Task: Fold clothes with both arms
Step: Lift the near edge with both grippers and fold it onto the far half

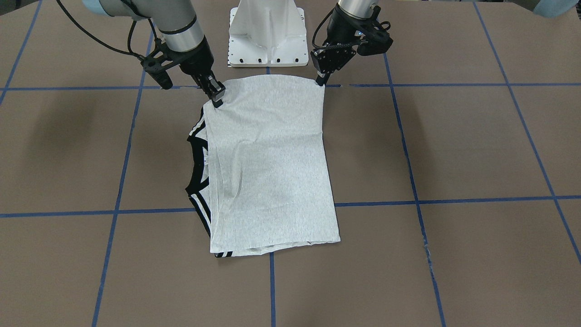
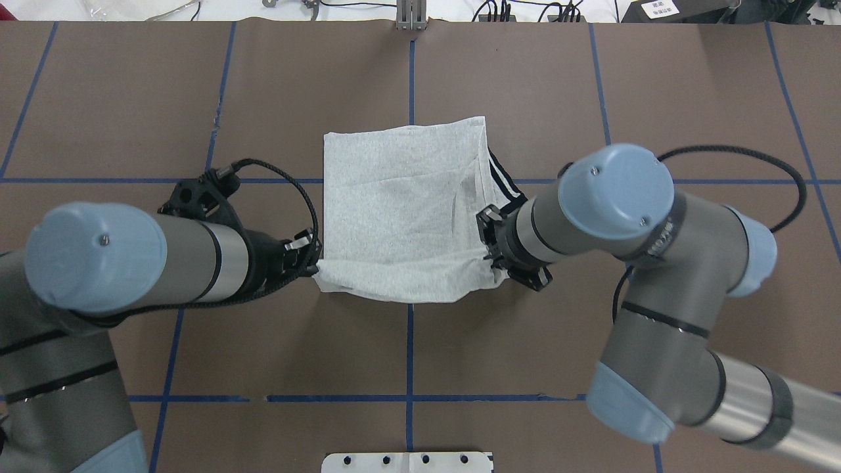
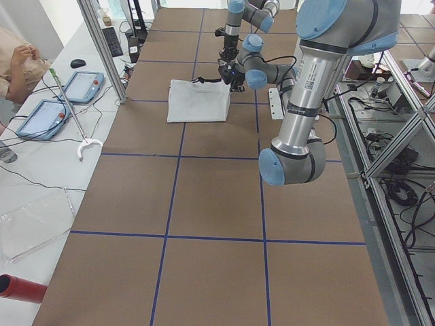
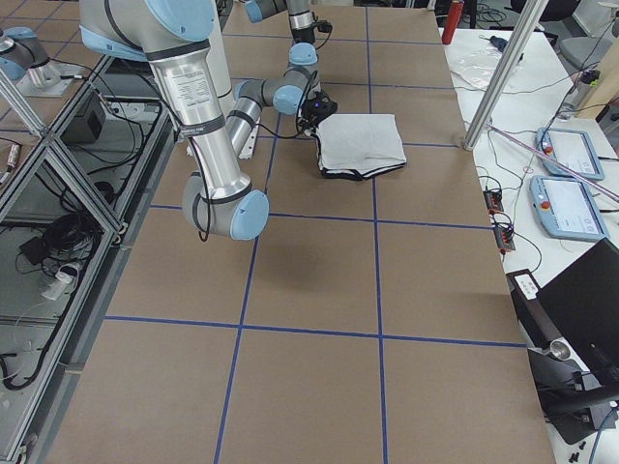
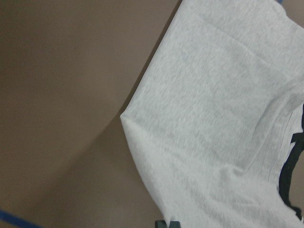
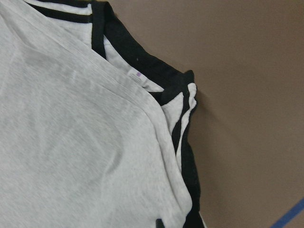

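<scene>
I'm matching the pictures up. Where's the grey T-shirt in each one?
Front-facing: T-shirt centre.
Overhead: T-shirt centre.
Exterior left: T-shirt top middle.
Exterior right: T-shirt top middle.
Left wrist: T-shirt fills right.
Right wrist: T-shirt fills left.
Landmark: black collar, on the right gripper's side.

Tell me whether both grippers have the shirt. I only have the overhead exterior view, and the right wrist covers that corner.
Observer: In the front-facing view, the right gripper is closed on the corner of the T-shirt nearest the base.
Operator: Report the left one.
Observer: In the same view, the left gripper pinches the other near corner, with its fingertips right at the cloth's edge.
Operator: Check the collar side.
Observer: The right wrist view shows the black collar and a striped shoulder sticking out from under the folded grey layer.
</scene>
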Controlling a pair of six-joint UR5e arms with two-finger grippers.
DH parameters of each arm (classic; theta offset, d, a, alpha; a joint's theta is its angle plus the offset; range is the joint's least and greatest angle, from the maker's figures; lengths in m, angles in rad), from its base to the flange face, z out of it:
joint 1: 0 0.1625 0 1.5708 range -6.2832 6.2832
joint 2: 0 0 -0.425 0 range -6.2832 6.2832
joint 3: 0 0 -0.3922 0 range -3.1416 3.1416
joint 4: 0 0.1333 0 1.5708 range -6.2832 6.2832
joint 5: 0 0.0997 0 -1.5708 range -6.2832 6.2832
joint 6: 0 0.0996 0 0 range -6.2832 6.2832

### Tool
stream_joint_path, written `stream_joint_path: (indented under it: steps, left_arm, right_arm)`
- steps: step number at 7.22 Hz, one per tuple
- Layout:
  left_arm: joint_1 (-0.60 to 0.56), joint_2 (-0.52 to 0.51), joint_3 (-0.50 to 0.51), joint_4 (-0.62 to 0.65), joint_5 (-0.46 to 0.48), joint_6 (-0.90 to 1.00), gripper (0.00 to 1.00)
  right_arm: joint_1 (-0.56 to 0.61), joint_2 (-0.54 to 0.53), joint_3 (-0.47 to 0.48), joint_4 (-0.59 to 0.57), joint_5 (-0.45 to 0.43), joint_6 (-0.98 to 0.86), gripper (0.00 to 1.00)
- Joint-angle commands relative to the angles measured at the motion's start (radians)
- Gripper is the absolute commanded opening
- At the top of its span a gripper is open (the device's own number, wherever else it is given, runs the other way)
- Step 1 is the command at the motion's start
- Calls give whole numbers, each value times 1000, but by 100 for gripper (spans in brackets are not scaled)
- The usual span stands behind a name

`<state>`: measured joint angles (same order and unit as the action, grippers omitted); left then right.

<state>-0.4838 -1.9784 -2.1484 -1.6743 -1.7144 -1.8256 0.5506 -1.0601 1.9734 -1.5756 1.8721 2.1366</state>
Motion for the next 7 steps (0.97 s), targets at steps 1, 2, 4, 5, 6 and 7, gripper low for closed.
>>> stream_joint_path:
  steps: [1, 2, 4, 5, 6, 7]
  left_arm:
    - [-94, -58, 99, -7, -25, 66, 0]
    - [-111, -98, 161, -19, -24, 66, 0]
    - [-120, -117, 264, -83, -18, 68, 0]
    - [-124, -149, 336, -128, -16, 81, 0]
    - [-142, -174, 405, -171, -14, 97, 0]
    - [-171, -190, 476, -230, -14, 115, 0]
  right_arm:
    - [99, 135, -179, 5, 54, -50, 0]
    - [118, 170, -235, 5, 65, -81, 0]
    - [146, 216, -327, 8, 67, -130, 0]
    - [149, 226, -365, 9, 67, -162, 0]
    - [156, 250, -402, 9, 67, -179, 0]
    - [170, 282, -475, 49, 71, -207, 0]
